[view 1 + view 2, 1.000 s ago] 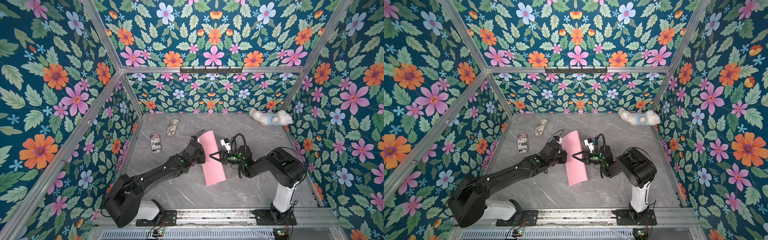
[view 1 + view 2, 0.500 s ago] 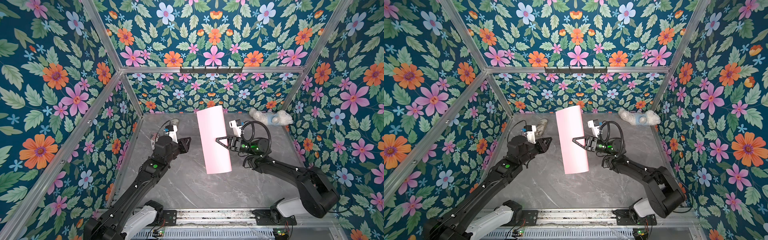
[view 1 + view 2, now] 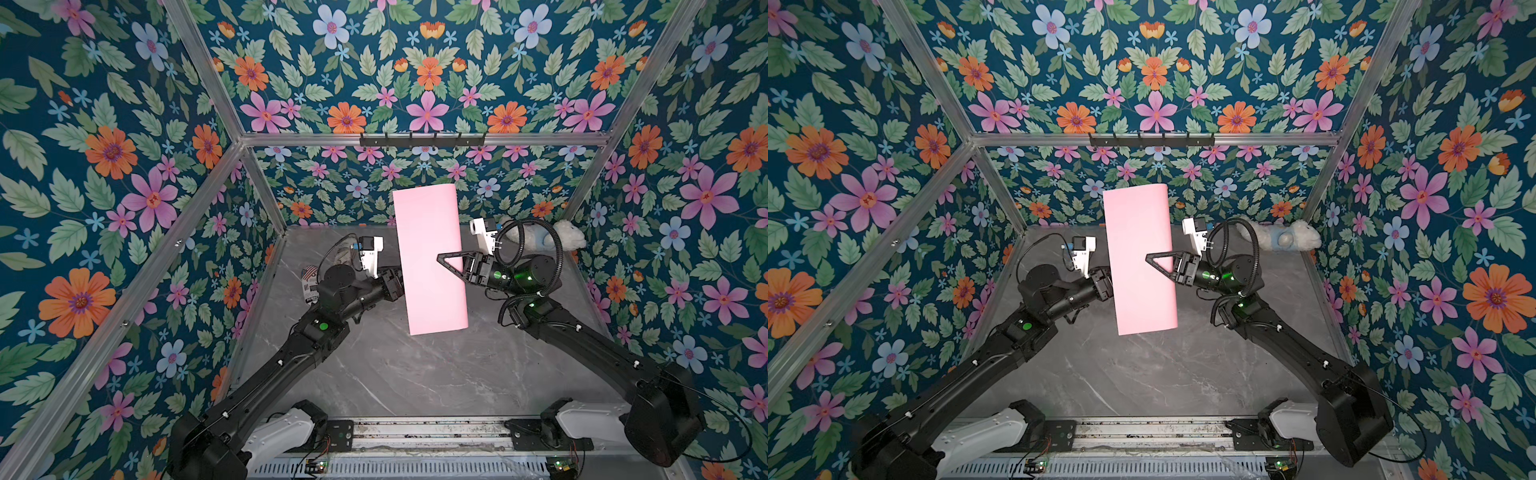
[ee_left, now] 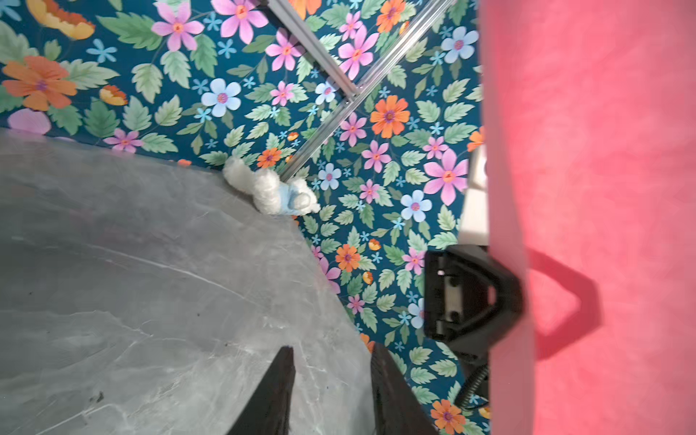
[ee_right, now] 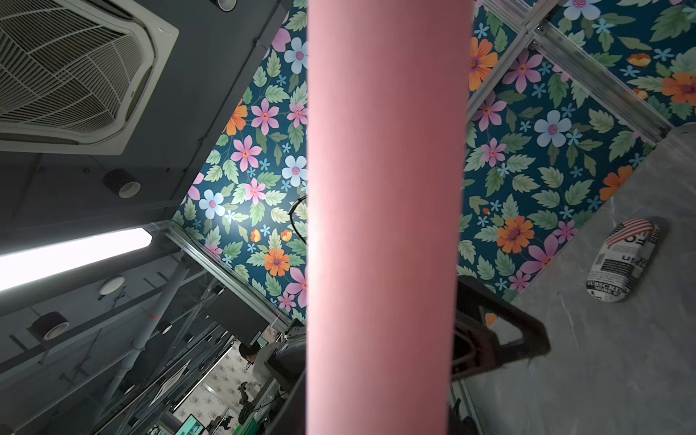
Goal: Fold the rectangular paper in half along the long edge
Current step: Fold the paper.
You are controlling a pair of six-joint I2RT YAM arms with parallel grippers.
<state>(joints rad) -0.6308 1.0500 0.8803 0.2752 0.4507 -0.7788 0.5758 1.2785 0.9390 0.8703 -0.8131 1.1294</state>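
The rectangular paper (image 3: 430, 266) (image 3: 1140, 262) is a narrow light-pink strip held in the air above the grey table, long edges running front to back. My right gripper (image 3: 441, 260) (image 3: 1149, 259) is shut on the paper's right long edge near the middle. One finger lies on top and the other is hidden beneath. In the right wrist view the paper (image 5: 384, 188) fills the middle. My left gripper (image 3: 395, 283) reaches to the paper's left edge, its tips hidden under the sheet. In the left wrist view the left gripper (image 4: 333, 354) stands open and empty beside the paper (image 4: 602, 169).
A white plush toy (image 3: 540, 239) (image 3: 1285, 240) (image 4: 271, 190) lies at the back right corner. A newsprint-patterned pouch (image 3: 309, 286) (image 5: 621, 260) lies on the table's left side behind my left arm. Floral walls close in three sides.
The paper was held low above the table with both grippers at it. My right gripper has lifted it higher. My left gripper let go, opened, drew back left, then returned under the paper's left edge.
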